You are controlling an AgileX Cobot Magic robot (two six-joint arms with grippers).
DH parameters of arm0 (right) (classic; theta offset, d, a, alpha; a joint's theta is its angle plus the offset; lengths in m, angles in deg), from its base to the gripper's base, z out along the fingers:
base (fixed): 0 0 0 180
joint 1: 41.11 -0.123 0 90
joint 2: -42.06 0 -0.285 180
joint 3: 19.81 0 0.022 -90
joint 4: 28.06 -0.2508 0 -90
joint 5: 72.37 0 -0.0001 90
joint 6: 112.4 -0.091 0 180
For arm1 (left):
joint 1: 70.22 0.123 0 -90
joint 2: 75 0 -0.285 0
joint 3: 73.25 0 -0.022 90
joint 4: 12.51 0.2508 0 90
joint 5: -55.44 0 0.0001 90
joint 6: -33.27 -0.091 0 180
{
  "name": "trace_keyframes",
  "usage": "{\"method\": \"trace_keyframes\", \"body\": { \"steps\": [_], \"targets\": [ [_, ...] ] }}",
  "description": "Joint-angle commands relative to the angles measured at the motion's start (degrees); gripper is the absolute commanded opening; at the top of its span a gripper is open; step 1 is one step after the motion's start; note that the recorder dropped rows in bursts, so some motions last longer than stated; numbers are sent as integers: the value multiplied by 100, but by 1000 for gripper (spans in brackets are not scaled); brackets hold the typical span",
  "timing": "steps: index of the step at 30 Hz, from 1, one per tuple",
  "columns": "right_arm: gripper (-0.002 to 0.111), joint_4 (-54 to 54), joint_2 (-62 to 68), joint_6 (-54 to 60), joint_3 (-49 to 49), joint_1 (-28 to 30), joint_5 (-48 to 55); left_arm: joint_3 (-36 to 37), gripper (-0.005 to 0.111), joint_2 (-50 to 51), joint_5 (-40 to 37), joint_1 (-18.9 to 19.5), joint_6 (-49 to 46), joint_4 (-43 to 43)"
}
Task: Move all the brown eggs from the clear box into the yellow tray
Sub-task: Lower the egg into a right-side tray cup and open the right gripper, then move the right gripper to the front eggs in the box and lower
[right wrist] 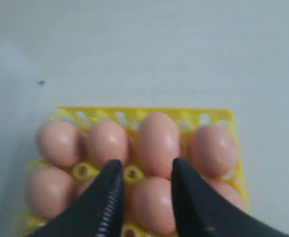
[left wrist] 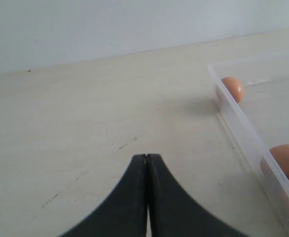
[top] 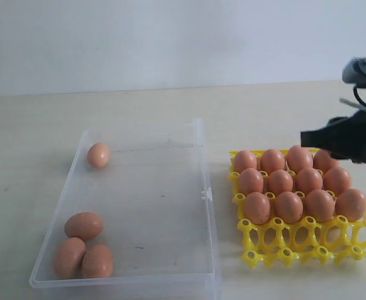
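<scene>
- Box [top: 170, 187]: four eggs [top: 84, 225] inside, one at the far corner and three clustered at the near corner.
- Tray [top: 308, 240]: beside the box, twelve eggs fill three rows; near row bare.
- Right tool [right wrist: 145, 167]: above the tray's far rows, jaws partly apart, gripping nothing.
- Left tool [left wrist: 145, 158]: closed, empty, over the tabletop [left wrist: 85, 123] beside the box.

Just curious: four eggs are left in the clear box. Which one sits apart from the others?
The egg in the far left corner of the box; the other three cluster in the near left corner.
</scene>
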Motion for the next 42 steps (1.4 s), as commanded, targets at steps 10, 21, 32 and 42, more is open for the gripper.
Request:
{"method": "trace_keyframes", "body": {
  "steps": [10,21,32,42],
  "targets": [
    [8,-63,1450,725,2588,-2051,2671,-23,0,4,79,-18,25,-8],
    [45,81,3603,593,4892,-3201,4379,-23,0,4,79,-18,25,-8],
    [46,1017,4409,2226,5911,-3658,4288,-23,0,4,79,-18,25,-8],
    [61,866,4650,2610,6262,-3807,3933,-23,0,4,79,-18,25,-8]
  ]
}}
